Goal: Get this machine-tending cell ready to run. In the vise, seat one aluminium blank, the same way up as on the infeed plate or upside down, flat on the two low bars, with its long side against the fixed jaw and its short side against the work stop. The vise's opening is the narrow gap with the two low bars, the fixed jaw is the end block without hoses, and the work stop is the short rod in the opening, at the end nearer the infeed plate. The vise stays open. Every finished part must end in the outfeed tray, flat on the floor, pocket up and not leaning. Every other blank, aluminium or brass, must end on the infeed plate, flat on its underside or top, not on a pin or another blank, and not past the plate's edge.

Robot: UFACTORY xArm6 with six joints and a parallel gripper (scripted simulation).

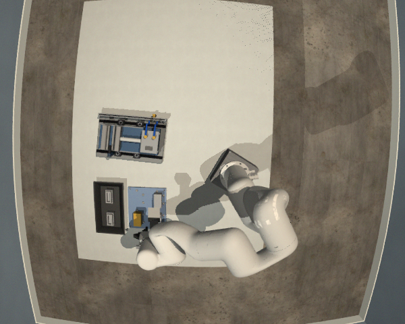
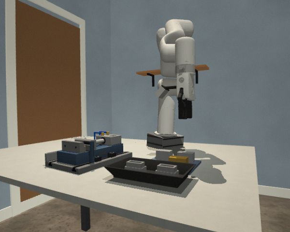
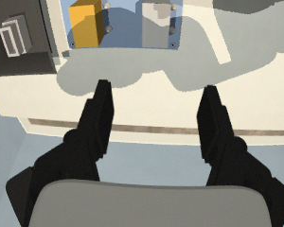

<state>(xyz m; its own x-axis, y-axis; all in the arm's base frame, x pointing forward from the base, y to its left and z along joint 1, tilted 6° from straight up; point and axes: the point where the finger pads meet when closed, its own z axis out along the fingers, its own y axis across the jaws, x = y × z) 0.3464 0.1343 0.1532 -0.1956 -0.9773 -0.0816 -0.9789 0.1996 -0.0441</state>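
Observation:
The blue infeed plate (image 1: 146, 207) holds a brass blank (image 1: 137, 219) and two aluminium blanks (image 1: 157, 200) (image 1: 154, 211), all lying flat. The black outfeed tray (image 1: 108, 206) beside it holds two finished parts (image 1: 109, 196) (image 1: 109, 219), pocket up. The vise (image 1: 131, 136) stands open and I see no blank in its opening. My gripper (image 2: 184, 109) hangs high above the table, over its edge just past the infeed plate. In the wrist view the gripper (image 3: 156, 97) is open and empty, with the brass blank (image 3: 87, 23) and one aluminium blank (image 3: 156, 22) ahead of the fingers.
The arm's base (image 1: 232, 171) stands on the table to the right of the infeed plate. A wooden wall shelf (image 2: 172, 70) is behind the arm. The table's edge (image 3: 155, 128) runs right under the fingers.

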